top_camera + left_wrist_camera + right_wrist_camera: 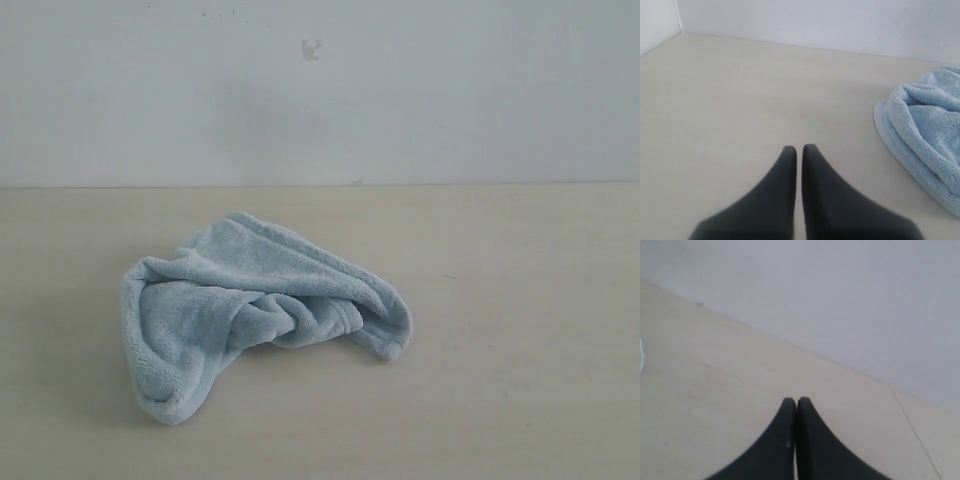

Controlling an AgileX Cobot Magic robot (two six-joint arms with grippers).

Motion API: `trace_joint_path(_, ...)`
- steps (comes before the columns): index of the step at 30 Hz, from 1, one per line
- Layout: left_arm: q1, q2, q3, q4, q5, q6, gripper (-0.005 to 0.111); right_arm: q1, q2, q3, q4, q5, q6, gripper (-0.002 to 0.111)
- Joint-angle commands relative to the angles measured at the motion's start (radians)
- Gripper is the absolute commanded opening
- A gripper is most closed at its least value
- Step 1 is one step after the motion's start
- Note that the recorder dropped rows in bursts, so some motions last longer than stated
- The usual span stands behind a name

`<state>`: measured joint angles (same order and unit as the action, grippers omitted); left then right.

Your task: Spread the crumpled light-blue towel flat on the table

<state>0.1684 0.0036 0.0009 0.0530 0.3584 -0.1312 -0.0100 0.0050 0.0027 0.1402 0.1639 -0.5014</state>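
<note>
The light-blue towel (250, 310) lies crumpled in a heap on the beige table (500, 400), a little left of the middle. Neither arm shows in the exterior view. In the left wrist view my left gripper (799, 148) is shut with nothing between its black fingers, over bare table, and the towel (925, 130) lies off to one side, apart from it. My right gripper (796, 400) is also shut and empty above bare table (715, 390); only a thin pale sliver at that view's edge may be the towel.
A white-grey wall (320, 90) rises along the table's far edge. A side wall (657, 20) meets the table at a corner in the left wrist view. A seam line (915, 432) crosses the tabletop in the right wrist view.
</note>
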Motion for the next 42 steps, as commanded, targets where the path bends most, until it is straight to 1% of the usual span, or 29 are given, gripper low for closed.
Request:
trace_joint_path(1,-0.005,-0.004,-0.001,0.000,-0.004,0.001,0.004,0.010,-0.005,-0.003,0.268,-0.084,0.275,0.000)
trace_joint_path(2,-0.005,-0.004,-0.001,0.000,-0.004,0.001,0.004,0.010,-0.005,-0.003,0.331,-0.099,0.323,0.000)
trace_joint_path(4,-0.005,-0.004,-0.001,0.000,-0.004,0.001,0.004,0.010,-0.005,-0.003,0.379,-0.119,0.354,0.000)
trace_joint_path(7,-0.005,-0.004,-0.001,0.000,-0.004,0.001,0.004,0.010,-0.005,-0.003,0.379,-0.134,0.364,0.000)
trace_joint_path(9,-0.005,-0.004,-0.001,0.000,-0.004,0.001,0.004,0.010,-0.005,-0.003,0.403,-0.183,0.431,0.000)
trace_joint_path(11,-0.005,-0.004,-0.001,0.000,-0.004,0.001,0.004,0.010,-0.005,-0.003,0.501,-0.278,0.610,0.000)
trace_joint_path(13,-0.005,-0.004,-0.001,0.000,-0.004,0.001,0.004,0.010,-0.005,-0.003,0.606,-0.461,0.856,0.000)
trace_joint_path(14,-0.005,-0.004,-0.001,0.000,-0.004,0.001,0.004,0.010,-0.005,-0.010,0.622,-0.556,0.967,0.000)
trace_joint_path(16,-0.005,-0.004,-0.001,0.000,-0.004,0.001,0.004,0.010,-0.005,-0.066,0.604,-0.790,1.295,0.000)
trace_joint_path(18,-0.005,-0.004,-0.001,0.000,-0.004,0.001,0.004,0.010,-0.005,-0.157,0.545,-0.934,1.523,0.000)
trace_joint_path(19,-0.005,-0.004,-0.001,0.000,-0.004,0.001,0.004,0.010,-0.005,-0.222,0.496,-0.988,1.541,0.000)
trace_joint_path(20,-0.005,-0.004,-0.001,0.000,-0.004,0.001,0.004,0.010,-0.005,-0.293,0.433,-1.012,1.513,0.000)
trace_joint_path(21,-0.005,-0.004,-0.001,0.000,-0.004,0.001,0.004,0.010,0.005,-0.367,0.336,-1.010,1.450,0.000)
trace_joint_path(23,-0.005,-0.004,-0.001,0.000,-0.004,0.001,0.004,0.010,0.041,-0.500,0.091,-0.958,1.257,0.000)
trace_joint_path(24,-0.005,-0.004,-0.001,0.000,-0.004,0.001,0.004,0.010,0.069,-0.586,-0.057,-0.885,1.084,0.000)
trace_joint_path(25,-0.005,-0.004,-0.001,0.000,-0.004,0.001,0.004,0.010,0.088,-0.641,-0.216,-0.815,0.982,0.000)
trace_joint_path(26,-0.005,-0.004,-0.001,0.000,-0.004,0.001,0.004,0.010,0.107,-0.690,-0.358,-0.727,0.921,0.000)
trace_joint_path(27,-0.005,-0.004,-0.001,0.000,-0.004,0.001,0.004,0.008,0.142,-0.752,-0.568,-0.601,0.919,0.000)
trace_joint_path(28,-0.005,-0.004,-0.001,0.000,-0.004,0.001,0.004,0.008,0.168,-0.782,-0.684,-0.530,0.958,0.000)
trace_joint_path(30,-0.005,-0.004,-0.001,0.000,-0.004,0.001,0.004,0.008,0.239,-0.816,-0.837,-0.385,1.094,0.000)
trace_joint_path(32,-0.005,-0.004,-0.001,0.000,-0.004,0.001,0.004,0.008,0.305,-0.816,-0.846,-0.232,1.131,0.000)
trace_joint_path(33,-0.005,-0.004,-0.001,0.000,-0.004,0.001,0.004,0.010,0.357,-0.816,-0.848,-0.123,1.122,0.000)
trace_joint_path(35,-0.005,-0.004,-0.001,0.000,-0.004,0.001,0.004,0.010,0.434,-0.811,-0.862,-0.019,1.092,0.000)
trace_joint_path(36,-0.005,-0.004,-0.001,0.000,-0.004,0.001,0.004,0.010,0.492,-0.795,-0.869,-0.002,1.085,0.000)
trace_joint_path(38,-0.005,-0.004,-0.001,0.000,-0.004,0.001,0.004,0.010,0.586,-0.755,-0.884,-0.051,1.087,0.000)
trace_joint_path(42,-0.005,-0.004,-0.001,0.000,-0.004,0.001,0.004,0.010,0.813,-0.658,-0.880,-0.240,1.098,0.000)
